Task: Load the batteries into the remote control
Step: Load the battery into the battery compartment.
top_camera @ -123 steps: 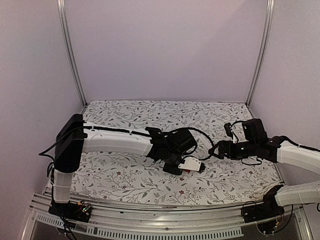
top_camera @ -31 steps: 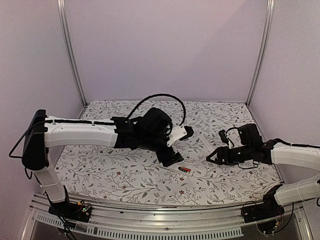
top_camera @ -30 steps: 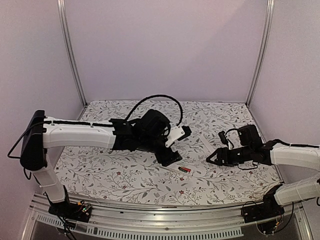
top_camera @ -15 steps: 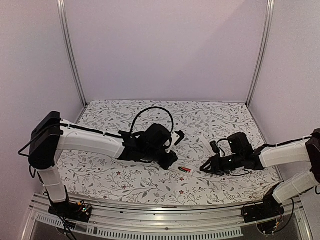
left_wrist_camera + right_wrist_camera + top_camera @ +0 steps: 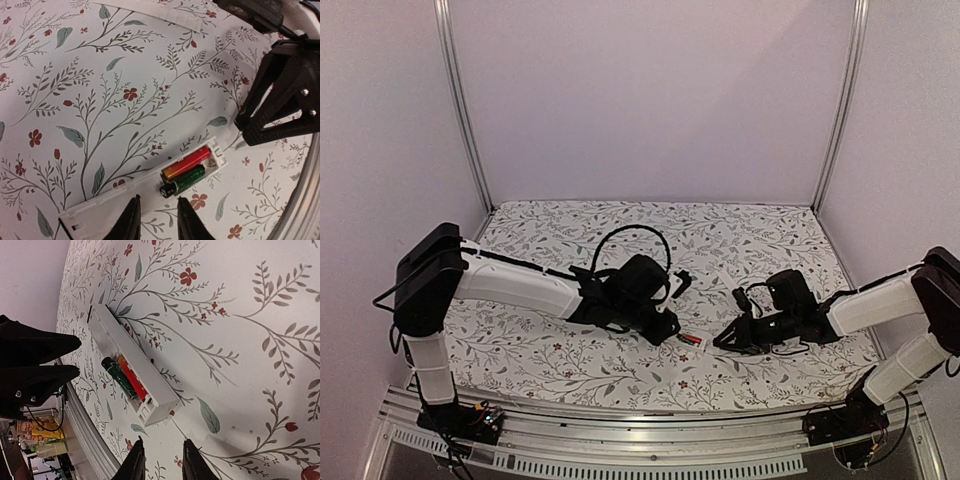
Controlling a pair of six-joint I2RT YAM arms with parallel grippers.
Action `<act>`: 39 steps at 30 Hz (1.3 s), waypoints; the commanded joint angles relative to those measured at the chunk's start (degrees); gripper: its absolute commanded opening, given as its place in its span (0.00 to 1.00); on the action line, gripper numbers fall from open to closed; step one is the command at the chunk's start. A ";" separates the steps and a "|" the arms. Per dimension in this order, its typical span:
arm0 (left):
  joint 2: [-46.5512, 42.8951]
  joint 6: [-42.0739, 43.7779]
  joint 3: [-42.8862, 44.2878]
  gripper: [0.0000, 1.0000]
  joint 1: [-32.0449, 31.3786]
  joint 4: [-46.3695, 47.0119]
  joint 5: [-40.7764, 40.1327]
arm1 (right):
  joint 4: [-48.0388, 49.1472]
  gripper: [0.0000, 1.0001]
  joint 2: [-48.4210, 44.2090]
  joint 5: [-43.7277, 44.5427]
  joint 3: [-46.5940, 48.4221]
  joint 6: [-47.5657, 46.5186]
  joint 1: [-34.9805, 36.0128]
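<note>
Cloth printed with grey sprigs, green leaves and small red flowers covers the whole table (image 5: 570,225), lying flat and smooth. Plain pale lilac walls (image 5: 650,100) close it in on three sides, with slim aluminium posts (image 5: 460,100) standing at the two back corners and a slotted aluminium rail (image 5: 620,420) running along the near edge.

Near the middle of the table, a little toward the front, the remote control (image 5: 105,210) lies flat on the cloth with its back up and its bay uncovered. The batteries (image 5: 185,170) sit side by side in that bay at one end, one orange-red and one green with a dark tip. A thin white cover strip (image 5: 165,12) lies apart on the cloth, farther back.

Both arms reach low over the table toward the remote control from opposite sides. The left pincer (image 5: 157,220) hangs over the plain end of the remote control, its fingers parted by a narrow gap and gripping nothing. The right pincer (image 5: 162,460) sits just off the battery end, likewise only slightly parted, with bare cloth showing between its fingers.
</note>
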 commanded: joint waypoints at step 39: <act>7.10 -5.39 5.45 0.16 0.58 -2.87 5.09 | 7.35 0.17 6.59 -3.27 2.08 1.59 1.74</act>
